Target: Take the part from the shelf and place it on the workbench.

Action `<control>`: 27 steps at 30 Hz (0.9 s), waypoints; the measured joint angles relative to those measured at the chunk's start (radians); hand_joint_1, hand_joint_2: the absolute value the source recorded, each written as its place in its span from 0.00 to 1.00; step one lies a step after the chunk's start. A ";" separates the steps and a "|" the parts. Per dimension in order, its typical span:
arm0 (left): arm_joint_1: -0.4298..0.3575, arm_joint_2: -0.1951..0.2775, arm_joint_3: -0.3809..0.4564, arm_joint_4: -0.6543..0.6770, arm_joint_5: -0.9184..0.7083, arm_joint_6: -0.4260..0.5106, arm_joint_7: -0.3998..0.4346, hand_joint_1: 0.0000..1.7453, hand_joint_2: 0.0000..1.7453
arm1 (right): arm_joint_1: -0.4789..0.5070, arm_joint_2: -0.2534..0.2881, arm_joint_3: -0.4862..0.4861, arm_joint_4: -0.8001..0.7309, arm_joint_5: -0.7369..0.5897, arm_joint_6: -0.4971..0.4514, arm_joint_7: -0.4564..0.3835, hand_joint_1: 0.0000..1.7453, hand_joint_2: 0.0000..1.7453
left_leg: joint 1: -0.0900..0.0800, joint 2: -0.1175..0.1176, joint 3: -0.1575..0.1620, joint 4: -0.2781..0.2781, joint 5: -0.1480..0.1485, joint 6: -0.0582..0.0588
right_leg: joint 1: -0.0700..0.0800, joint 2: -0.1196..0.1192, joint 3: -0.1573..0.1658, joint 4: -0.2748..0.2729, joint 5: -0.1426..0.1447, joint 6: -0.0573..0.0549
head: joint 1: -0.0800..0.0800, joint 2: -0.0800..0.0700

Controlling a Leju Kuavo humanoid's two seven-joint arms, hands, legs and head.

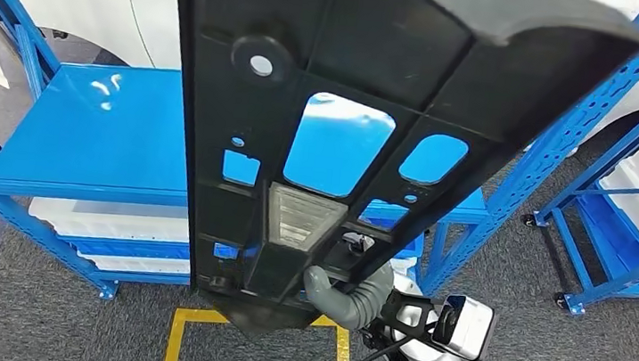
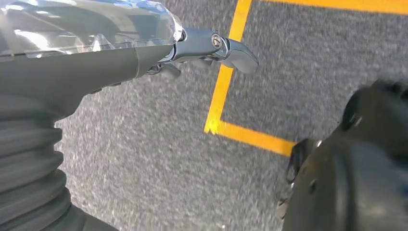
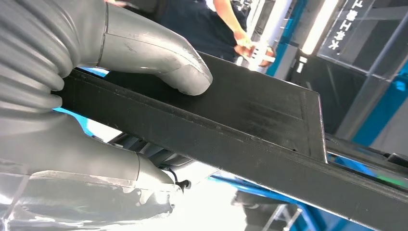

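The right arm is being raised from the lower right of the head view, its silver forearm angled up toward the centre, and the right hand (image 1: 342, 292) is being closed around the lower end of the part (image 1: 339, 129). In the right wrist view the grey thumb (image 3: 159, 57) is being pressed flat against one broad face of the part (image 3: 250, 130), while the rest of the right hand (image 3: 72, 144) is being wrapped under the opposite side, so that the panel's edge is clamped between them.

The part, a long black moulded panel with several cut-out windows, a round boss with a hole and a pale ribbed insert near its lower end, is being held up in the air, tilted, close to the head camera and in front of the blue shelf (image 1: 88, 134). It is not being touched by the shelf.

The left arm is being hung downward, and the left hand (image 2: 192, 53) is being shown above the grey carpet (image 2: 144, 159), beside a yellow floor line (image 2: 226, 86). Nothing is being held in it; its dark fingers (image 2: 238, 53) are being kept extended.

White writing is being shown on a dark panel (image 3: 346, 21) in the background of the right wrist view, but it cannot be read. A person (image 3: 211, 24) is being seen beyond the part there.
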State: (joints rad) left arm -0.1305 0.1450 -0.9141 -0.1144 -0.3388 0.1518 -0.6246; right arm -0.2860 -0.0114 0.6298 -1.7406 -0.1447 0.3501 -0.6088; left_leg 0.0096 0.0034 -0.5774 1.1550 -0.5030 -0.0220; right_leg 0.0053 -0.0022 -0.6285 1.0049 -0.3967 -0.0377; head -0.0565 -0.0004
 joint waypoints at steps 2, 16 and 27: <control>-0.003 0.000 -0.003 0.000 0.000 0.001 0.003 0.00 1.00 | 0.014 0.000 0.000 0.002 0.003 0.006 -0.003 1.00 1.00 | -0.006 -0.001 0.091 -0.132 -0.002 0.013 | 0.002 -0.001 -0.013 0.002 0.018 0.008 | 0.000 0.000; -0.007 -0.010 -0.033 0.000 0.000 0.004 0.013 0.00 1.00 | 0.070 -0.017 -0.002 0.005 0.037 -0.003 -0.029 1.00 1.00 | -0.010 0.009 -0.062 -0.166 0.138 0.041 | -0.011 0.002 0.093 0.113 -0.111 0.051 | 0.000 0.000; -0.003 -0.011 -0.045 0.000 0.000 0.006 0.014 0.00 1.00 | 0.069 -0.020 -0.002 0.006 0.030 0.023 -0.035 1.00 1.00 | 0.001 0.003 -0.147 0.128 -0.040 -0.014 | -0.007 -0.001 0.063 -0.016 -0.038 -0.004 | 0.000 0.000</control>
State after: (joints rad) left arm -0.1332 0.1339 -0.9587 -0.1144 -0.3388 0.1576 -0.6103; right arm -0.2166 -0.0317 0.6279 -1.7350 -0.1148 0.3732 -0.6435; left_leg 0.0104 0.0064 -0.7241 1.2833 -0.5430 -0.0360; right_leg -0.0012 -0.0036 -0.5654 0.9893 -0.4344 -0.0421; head -0.0564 -0.0004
